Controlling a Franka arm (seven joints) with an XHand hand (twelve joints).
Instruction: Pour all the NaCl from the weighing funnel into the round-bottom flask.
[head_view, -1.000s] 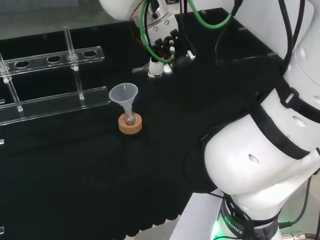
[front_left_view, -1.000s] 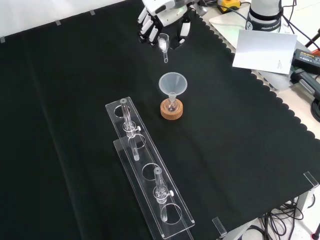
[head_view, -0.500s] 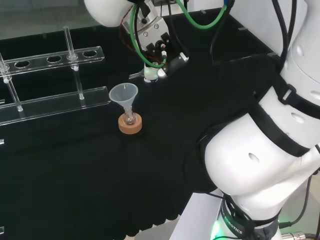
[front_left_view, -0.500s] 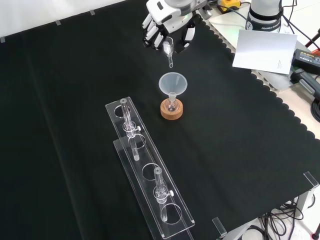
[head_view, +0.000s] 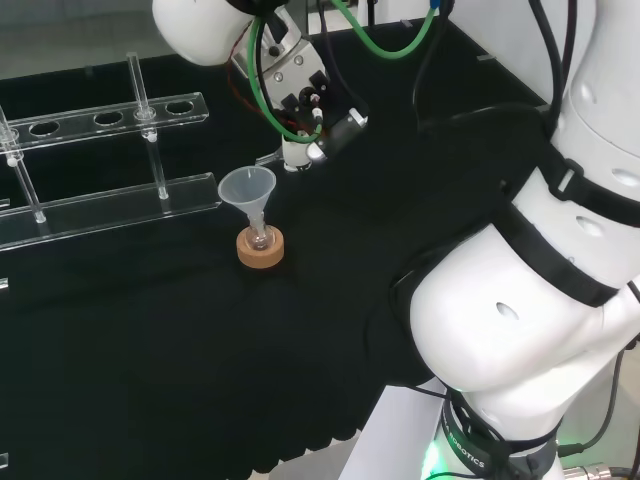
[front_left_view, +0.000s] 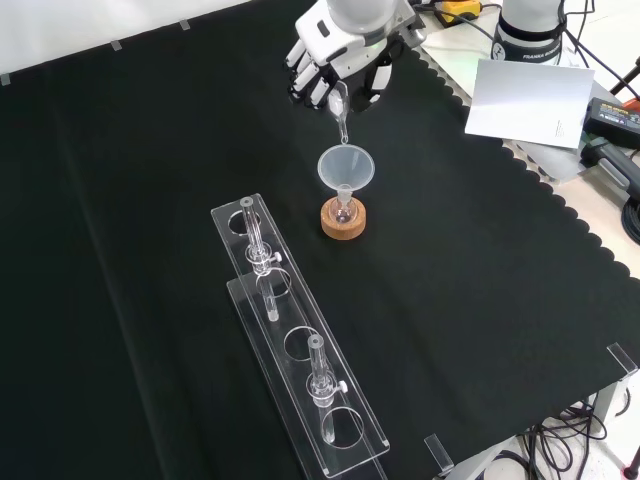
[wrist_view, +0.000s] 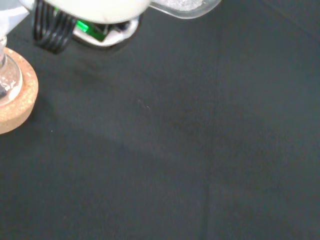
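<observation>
A small round-bottom flask (front_left_view: 344, 212) sits in a cork ring stand (front_left_view: 344, 221) with a clear plastic funnel (front_left_view: 346, 167) in its neck. In the head view the funnel (head_view: 247, 187) stands over the cork stand (head_view: 261, 249). My hand (front_left_view: 340, 72) is shut on the clear weighing funnel (front_left_view: 339, 104), whose spout points down just above the plastic funnel's far rim. In the head view the hand (head_view: 305, 95) hangs just right of and above the funnel, with the weighing funnel's spout (head_view: 268, 158) reaching toward it. The wrist view has white grains in the weighing funnel (wrist_view: 186, 5) and the cork stand (wrist_view: 15, 97).
A clear acrylic rack (front_left_view: 295, 345) with glass stopcock tubes lies on the cloth nearer the front camera; in the head view the rack (head_view: 100, 160) is left of the flask. A white sheet of paper (front_left_view: 527, 100) lies off the cloth's far right edge.
My hand has carried the weighing funnel toward the flask, leftward in the head view and downward in the front view, until its spout hangs over the funnel's rim.
</observation>
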